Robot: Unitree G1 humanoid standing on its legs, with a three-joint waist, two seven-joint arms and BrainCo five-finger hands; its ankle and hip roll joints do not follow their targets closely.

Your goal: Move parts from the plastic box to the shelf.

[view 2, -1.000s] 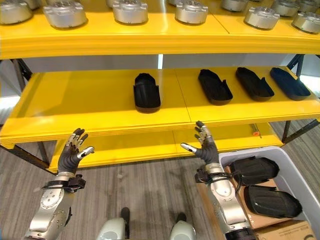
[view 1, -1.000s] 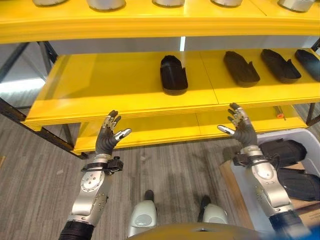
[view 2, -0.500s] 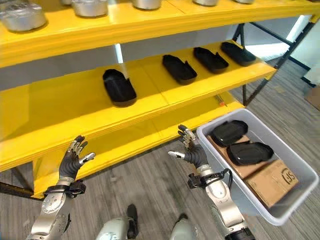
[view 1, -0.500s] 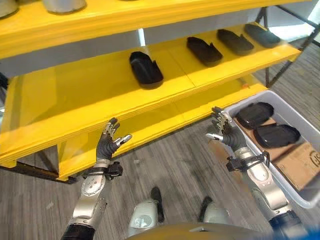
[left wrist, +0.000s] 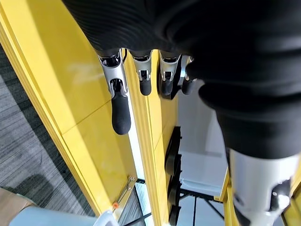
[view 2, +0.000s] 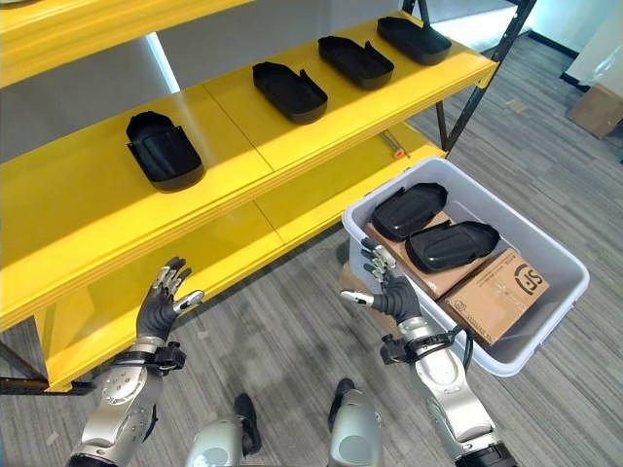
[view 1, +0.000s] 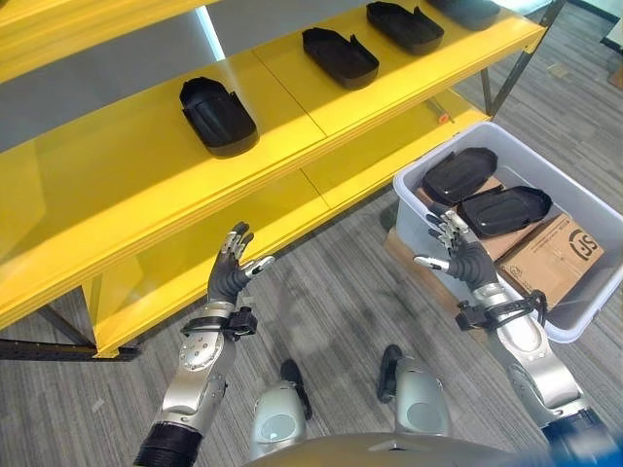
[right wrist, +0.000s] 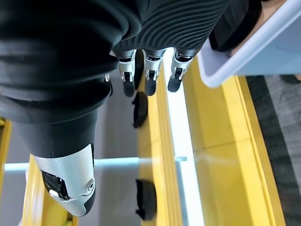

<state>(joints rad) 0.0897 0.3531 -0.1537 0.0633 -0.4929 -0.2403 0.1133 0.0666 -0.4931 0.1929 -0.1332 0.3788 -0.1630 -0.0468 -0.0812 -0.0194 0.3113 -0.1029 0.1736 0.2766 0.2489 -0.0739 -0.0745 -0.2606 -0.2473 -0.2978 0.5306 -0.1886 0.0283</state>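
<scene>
A yellow shelf was seen running diagonally across the upper half of the right eye view, with a lower yellow board beneath it toward the left. Below and to the right of the shelf, a grey plastic box was set on a cardboard carton on the grey wood-patterned floor, in the right middle of the frame. Inside the box a cardboard carton was lodged at the near side, and two black parts were laid on brown card beside it: one part toward the shelf and another part touching it. Four more black parts were spaced along the shelf, the leftmost at upper left, then a second, a third and a fourth toward the upper right. The right hand was held just beside the box's near-left wall, fingers spread apart and nothing gripped. The left hand was raised at lower left before the lower board, its fingers likewise apart and empty.
</scene>
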